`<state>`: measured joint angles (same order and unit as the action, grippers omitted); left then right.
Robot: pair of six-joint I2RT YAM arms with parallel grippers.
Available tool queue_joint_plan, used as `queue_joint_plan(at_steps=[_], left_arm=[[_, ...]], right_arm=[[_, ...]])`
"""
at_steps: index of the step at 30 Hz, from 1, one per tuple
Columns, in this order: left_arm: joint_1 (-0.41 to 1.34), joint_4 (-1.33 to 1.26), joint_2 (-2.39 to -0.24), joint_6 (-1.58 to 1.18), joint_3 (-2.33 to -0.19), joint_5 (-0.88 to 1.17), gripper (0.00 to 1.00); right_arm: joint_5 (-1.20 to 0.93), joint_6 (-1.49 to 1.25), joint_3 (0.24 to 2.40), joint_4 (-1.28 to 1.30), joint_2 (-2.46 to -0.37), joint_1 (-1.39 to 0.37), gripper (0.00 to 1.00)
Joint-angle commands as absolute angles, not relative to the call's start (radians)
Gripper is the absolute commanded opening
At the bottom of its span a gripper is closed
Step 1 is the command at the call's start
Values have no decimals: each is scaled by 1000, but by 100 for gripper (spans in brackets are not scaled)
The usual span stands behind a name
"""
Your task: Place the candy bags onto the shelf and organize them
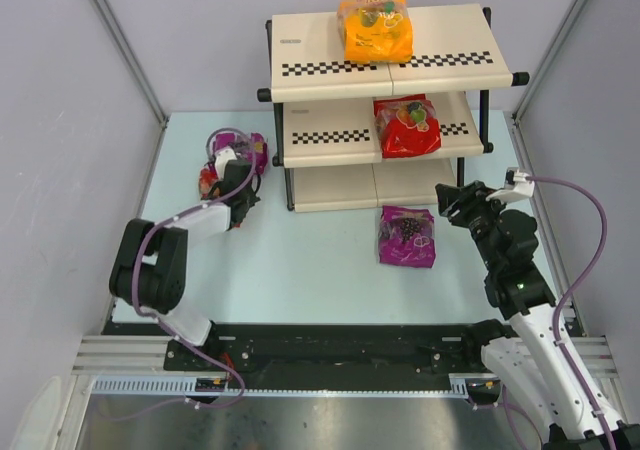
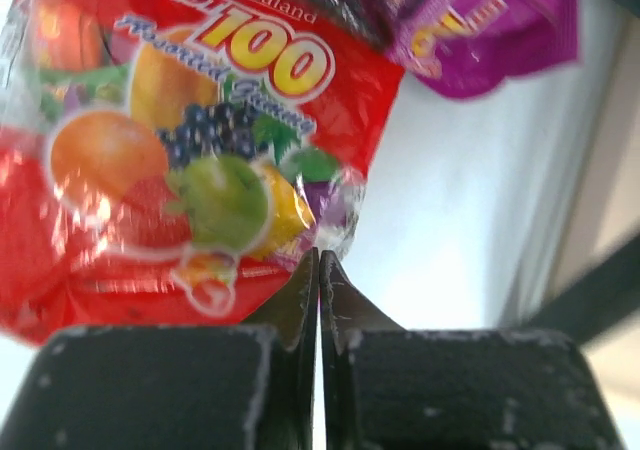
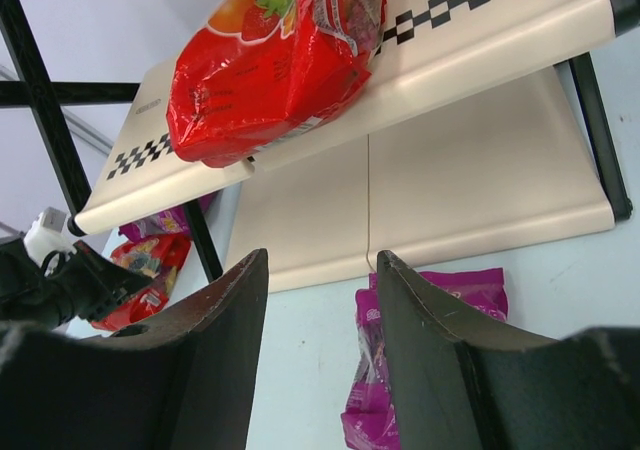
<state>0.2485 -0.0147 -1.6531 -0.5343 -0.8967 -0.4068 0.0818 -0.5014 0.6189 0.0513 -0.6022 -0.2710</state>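
The shelf (image 1: 330, 50) carries an orange candy bag (image 1: 375, 30) on its top board and a red one (image 1: 407, 125) on the middle board. A purple bag (image 1: 407, 236) lies on the table in front of the lowest board. Left of the shelf, a second purple bag (image 1: 240, 148) partly overlaps a second red bag (image 2: 150, 150). My left gripper (image 2: 319, 255) is shut, its tips just over that red bag's lower edge. My right gripper (image 3: 323, 255) hovers open and empty, right of the front purple bag (image 3: 460, 290) and below the shelved red bag (image 3: 275, 60).
Grey walls enclose the pale blue table (image 1: 300, 270) on the left, back and right. The shelf's black frame post (image 3: 205, 240) stands between the two grippers. The lowest board (image 3: 450, 190) is bare. The arms' base rail (image 1: 320, 350) runs along the near edge.
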Motion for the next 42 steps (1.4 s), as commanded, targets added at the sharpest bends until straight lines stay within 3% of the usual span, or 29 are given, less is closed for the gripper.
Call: queue_joint_plan(at_steps=[1,11,13,14,15,17,26,34,42], left_arm=[[308,-28,-1504,-561,-802,-337,0],[485,52,-1261,-604,-673,-463,0],[479,80,-1272,-588,-695,-532,49],[468,116,-1285,-572,-712,-547,68],[463,142,-1311,-540,-760,-589,81],[453,205,-1342,-497,-834,-626,87],[437,236,-1446,-275,-923,-701,87],[433,241,-1580,-173,-957,-798,74],[390,212,-1695,-135,-989,-822,67]], right_arm=[[77,-514,621,49,-580,-270,52],[77,-522,621,78,-558,-276,52],[78,-520,621,87,-555,-276,52],[75,-515,621,89,-555,-276,53],[77,-515,620,94,-554,-276,52],[78,-512,620,94,-549,-275,52],[77,-505,614,84,-561,-273,53],[72,-508,614,75,-575,-273,53],[74,-506,614,75,-581,-273,53]])
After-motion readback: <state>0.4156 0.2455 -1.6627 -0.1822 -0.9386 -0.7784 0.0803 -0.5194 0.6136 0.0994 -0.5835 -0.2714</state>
